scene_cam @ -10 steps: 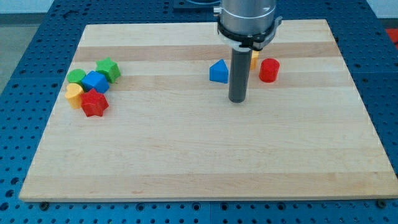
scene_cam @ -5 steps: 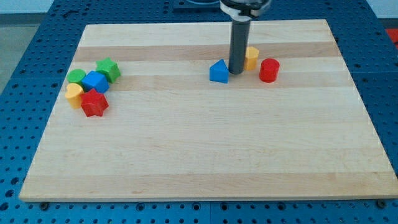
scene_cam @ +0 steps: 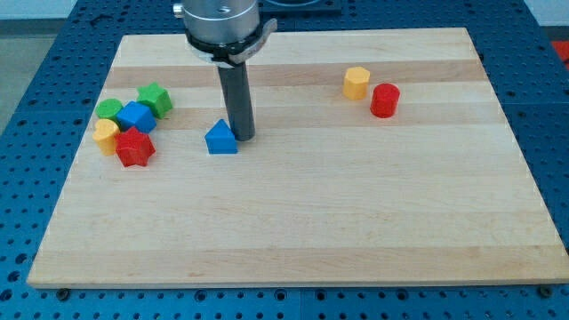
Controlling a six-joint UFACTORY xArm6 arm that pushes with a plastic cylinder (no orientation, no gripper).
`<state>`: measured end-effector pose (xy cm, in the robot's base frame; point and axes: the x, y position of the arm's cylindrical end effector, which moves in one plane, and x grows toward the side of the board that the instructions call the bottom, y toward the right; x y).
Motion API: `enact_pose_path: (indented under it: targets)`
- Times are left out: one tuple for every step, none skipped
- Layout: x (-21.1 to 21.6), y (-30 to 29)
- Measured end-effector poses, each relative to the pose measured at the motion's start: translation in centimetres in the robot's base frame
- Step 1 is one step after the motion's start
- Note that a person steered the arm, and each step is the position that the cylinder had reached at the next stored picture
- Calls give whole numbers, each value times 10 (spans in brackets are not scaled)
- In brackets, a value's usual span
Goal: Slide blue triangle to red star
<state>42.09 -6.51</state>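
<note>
Blue triangle (scene_cam: pixel 220 139) on the wooden worktop (scene_cam: pixel 293 222), touching the tool, my tip (scene_cam: pixel 242 137), on its right side; bare rod, holding nothing. Red star (scene_cam: pixel 135 147) well apart at left, among clustered blocks.

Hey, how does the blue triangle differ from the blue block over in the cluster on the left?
The blue triangle is peaked; the blue block is flat-topped and blocky. The blue triangle stands alone with my tip at its right; the blue block is crowded by the red star and green blocks. They share the colour.
</note>
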Motion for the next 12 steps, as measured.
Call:
enact_pose_path:
  targets:
    - [35,18]
    - [45,9]
    - [34,-3]
    - [34,-3]
    - [39,-19]
    - [29,-50]
    - [26,-55]
    - [48,-36]
    - [75,1]
    - [77,39]
    - [56,58]
    - [16,58]
